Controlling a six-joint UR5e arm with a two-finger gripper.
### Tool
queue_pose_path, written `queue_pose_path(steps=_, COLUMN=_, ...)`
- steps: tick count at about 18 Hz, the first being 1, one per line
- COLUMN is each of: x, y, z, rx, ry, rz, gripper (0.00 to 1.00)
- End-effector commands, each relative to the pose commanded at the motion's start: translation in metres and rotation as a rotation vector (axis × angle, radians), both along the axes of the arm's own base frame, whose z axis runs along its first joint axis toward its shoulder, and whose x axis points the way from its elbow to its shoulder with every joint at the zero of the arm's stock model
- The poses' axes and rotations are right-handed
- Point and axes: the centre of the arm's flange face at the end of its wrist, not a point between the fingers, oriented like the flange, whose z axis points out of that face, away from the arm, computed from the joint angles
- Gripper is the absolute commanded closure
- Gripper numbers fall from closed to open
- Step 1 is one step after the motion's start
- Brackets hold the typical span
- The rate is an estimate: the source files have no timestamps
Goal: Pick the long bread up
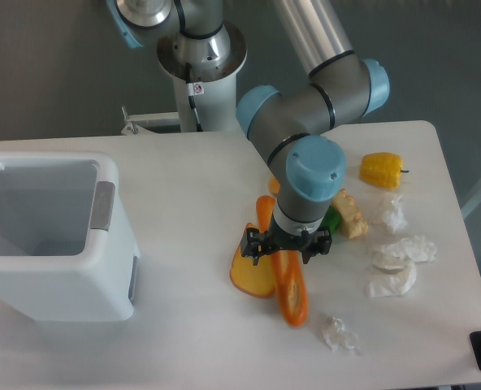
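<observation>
The long bread (290,294) is a glossy orange-brown baguette lying on the white table, running from behind the wrist down towards the front edge. Its upper end (264,210) shows to the left of the wrist. My gripper (288,249) has come down right over the bread's middle, with its black finger links spread to either side of the loaf. The jaws look open and straddle the bread. The fingertips are hidden beneath the wrist, so contact with the bread is not visible.
A flat orange slice (249,275) lies against the bread's left side. A green pepper (332,219) and a pale yellow piece (353,216) sit just right of the wrist, with a yellow pepper (382,169) further back. Crumpled white papers (399,262) (338,334) lie right and front. A white bin (54,280) stands left.
</observation>
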Motion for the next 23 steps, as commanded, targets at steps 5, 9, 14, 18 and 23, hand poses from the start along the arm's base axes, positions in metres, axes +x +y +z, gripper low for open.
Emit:
queue_pose_path(steps=5, x=-0.017, y=-0.009, z=0.012, rx=0.030, ry=0.008, rz=0.031, gripper=0.00)
queue_pose_path(steps=9, x=-0.023, y=-0.006, z=0.019, rx=0.044, ry=0.023, rz=0.046, gripper=0.00)
queue_pose_path(steps=14, x=-0.024, y=-0.005, z=0.012, rx=0.033, ry=0.017, rz=0.058, gripper=0.00)
queue_pose_path(steps=18, x=-0.025, y=-0.005, z=0.009, rx=0.031, ry=0.015, rz=0.063, gripper=0.00)
queue_pose_path(steps=23, x=-0.033, y=0.000, z=0.002, rx=0.044, ry=0.025, rz=0.140, gripper=0.00)
